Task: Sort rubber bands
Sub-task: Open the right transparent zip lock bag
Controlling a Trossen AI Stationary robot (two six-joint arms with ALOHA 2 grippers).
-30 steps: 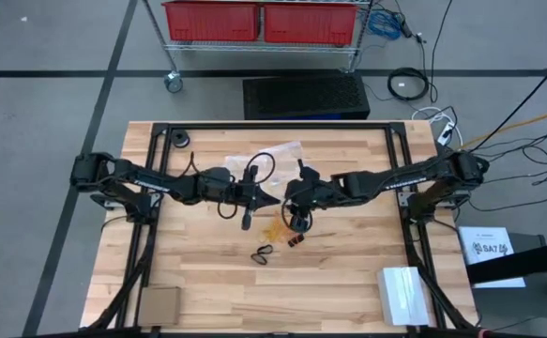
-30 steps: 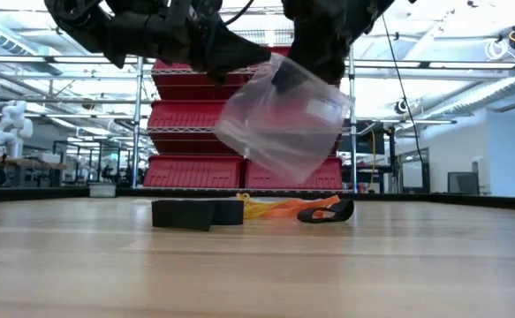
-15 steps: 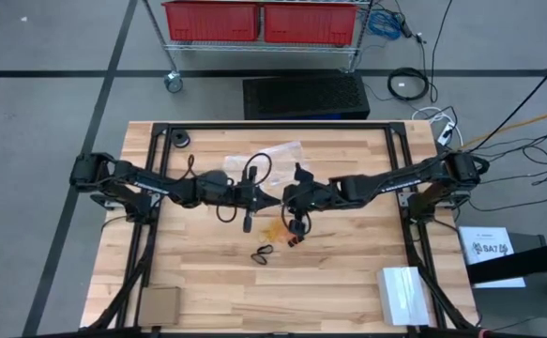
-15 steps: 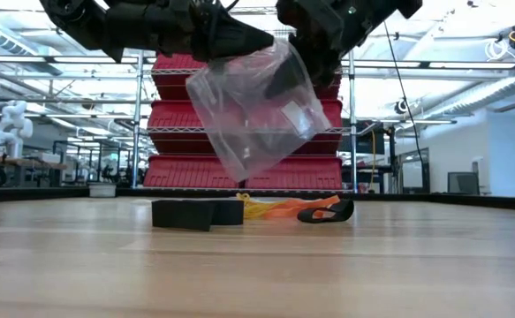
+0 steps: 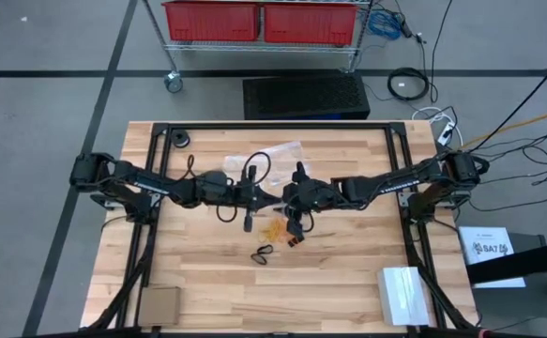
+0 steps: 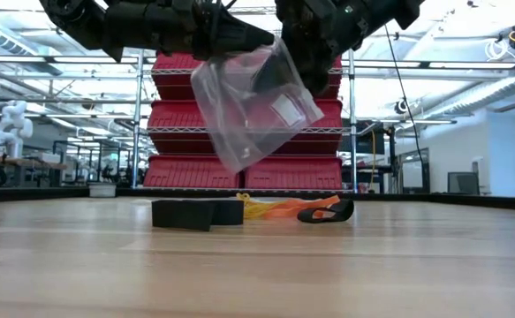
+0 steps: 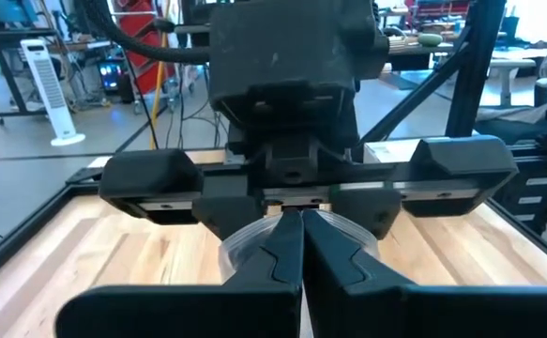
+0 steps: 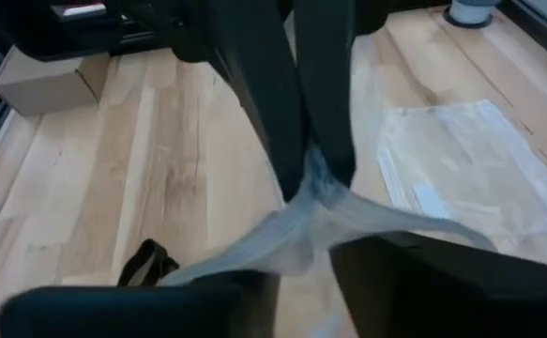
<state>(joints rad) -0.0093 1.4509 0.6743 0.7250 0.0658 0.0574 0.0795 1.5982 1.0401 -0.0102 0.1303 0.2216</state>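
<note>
Both tools meet above the middle of the worktop (image 5: 348, 282), sharing one clear bag (image 6: 253, 110) that hangs in the air. My left tool (image 7: 301, 246) has its fingers pressed together on the bag's edge. My right tool (image 8: 318, 169) pinches the same film, which bunches between its fingers.

Risks, largest first:
1. If either pinch slips, the bag drops onto the rubber bands (image 5: 287, 232), which lie loose on the worktop below, and scatters them.
2. If both tools hold one layer, the mouth does not part.
3. If the tools pull apart too hard, the film tears.

Writing: the paper at the worktop's right edge (image 5: 492, 249) carries print that I cannot read.
</note>
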